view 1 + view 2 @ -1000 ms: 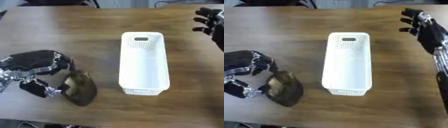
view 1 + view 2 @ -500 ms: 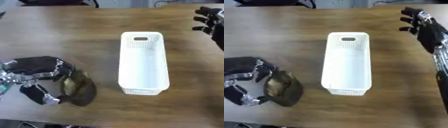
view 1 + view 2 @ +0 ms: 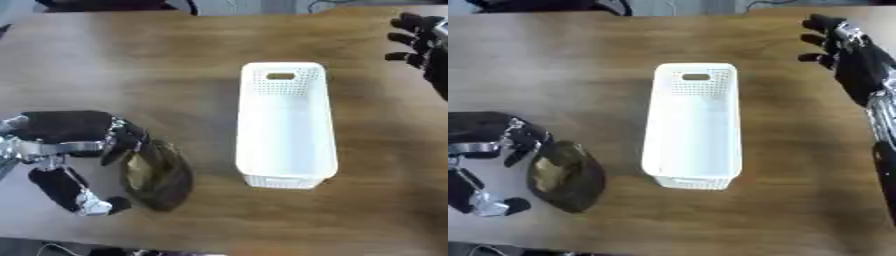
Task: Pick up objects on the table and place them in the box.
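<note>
- Left eye view: a white perforated box (image 3: 287, 125) stands in the middle of the wooden table (image 3: 175, 60), with its long side running away from the camera and a handle slot at its far end. Nothing shows inside it.
- Left eye view: a dark brown, rounded object (image 3: 157, 175) with a lighter patch lies on the table to the left of the box, near but apart from it.
- Left eye view: the left hand (image 3: 74, 145) comes in from the left edge, and its fingers curl over the top left side of the dark object and touch it. The thumb (image 3: 66, 192) reaches down along the left side of the object, with its tip beside the object's near end.
- Left eye view: the right hand (image 3: 420, 42) shows at the upper right corner, well apart from the box. Its fingers are relaxed and spread, and it holds nothing.
- Right eye view: the same scene appears, with more of the right forearm (image 3: 881, 120) visible, running down the right edge.
- Right eye view: the dark object sits on the table surface; I cannot tell if it is lifted at all.
</note>
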`<state>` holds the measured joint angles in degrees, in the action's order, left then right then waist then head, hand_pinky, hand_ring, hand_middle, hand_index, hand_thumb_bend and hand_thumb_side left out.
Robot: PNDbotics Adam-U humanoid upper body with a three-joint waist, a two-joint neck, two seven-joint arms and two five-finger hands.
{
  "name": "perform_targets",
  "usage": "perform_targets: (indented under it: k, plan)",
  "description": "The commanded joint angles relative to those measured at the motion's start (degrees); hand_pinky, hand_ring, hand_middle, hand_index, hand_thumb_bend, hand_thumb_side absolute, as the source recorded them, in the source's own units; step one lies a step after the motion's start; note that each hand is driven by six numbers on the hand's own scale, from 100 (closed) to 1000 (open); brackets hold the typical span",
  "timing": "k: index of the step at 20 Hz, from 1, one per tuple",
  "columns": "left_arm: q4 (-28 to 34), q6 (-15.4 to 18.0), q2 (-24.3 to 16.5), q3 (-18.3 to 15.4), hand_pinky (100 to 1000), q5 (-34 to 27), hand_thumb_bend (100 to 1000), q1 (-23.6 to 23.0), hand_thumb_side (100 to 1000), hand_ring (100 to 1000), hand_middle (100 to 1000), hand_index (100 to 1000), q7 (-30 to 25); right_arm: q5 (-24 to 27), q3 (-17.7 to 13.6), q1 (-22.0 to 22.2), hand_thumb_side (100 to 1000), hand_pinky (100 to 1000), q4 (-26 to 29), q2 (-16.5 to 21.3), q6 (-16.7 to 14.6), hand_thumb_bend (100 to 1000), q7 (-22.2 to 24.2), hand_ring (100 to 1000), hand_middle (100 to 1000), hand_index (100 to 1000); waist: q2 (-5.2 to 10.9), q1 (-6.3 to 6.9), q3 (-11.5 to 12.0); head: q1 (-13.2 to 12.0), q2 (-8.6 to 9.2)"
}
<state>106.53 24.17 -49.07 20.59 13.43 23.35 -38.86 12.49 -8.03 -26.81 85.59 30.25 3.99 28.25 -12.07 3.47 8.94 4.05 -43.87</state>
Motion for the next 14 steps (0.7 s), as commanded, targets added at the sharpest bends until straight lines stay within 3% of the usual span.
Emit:
perform_targets:
  k: [1,11,12,14]
  plan:
    - [1.00,4.11,-1.93,-0.90,654,-0.39,247,0.74,391,321,674,807,-4.04,-0.34,-0.17,-0.83,1000,825,0.54,1.40,-0.09,100,0.07,974,982,1000,0.97,0.03,0.08,-0.14,0.11]
    - [-1.76,4.68,-0.26,0.52,636,2.99,164,2.05,370,284,668,801,-4.78,-0.41,-0.19,-0.89,1000,825,0.76,1.26,0.22,100,0.14,975,982,1000,0.74,0.35,0.04,-0.37,0.22]
    - [-2.39,4.93,0.20,0.76,622,3.67,132,2.41,318,250,666,798,-4.99,-0.45,-0.15,-0.97,1000,825,0.82,1.16,0.29,100,0.20,975,982,1000,0.62,0.35,-0.06,-0.46,0.25]
    - [-3.71,5.54,1.30,1.19,621,5.04,129,2.93,313,242,663,796,-5.23,-0.54,-0.07,-1.12,1000,825,0.92,1.04,0.40,100,0.34,975,982,1000,0.46,0.33,-0.26,-0.52,0.34]
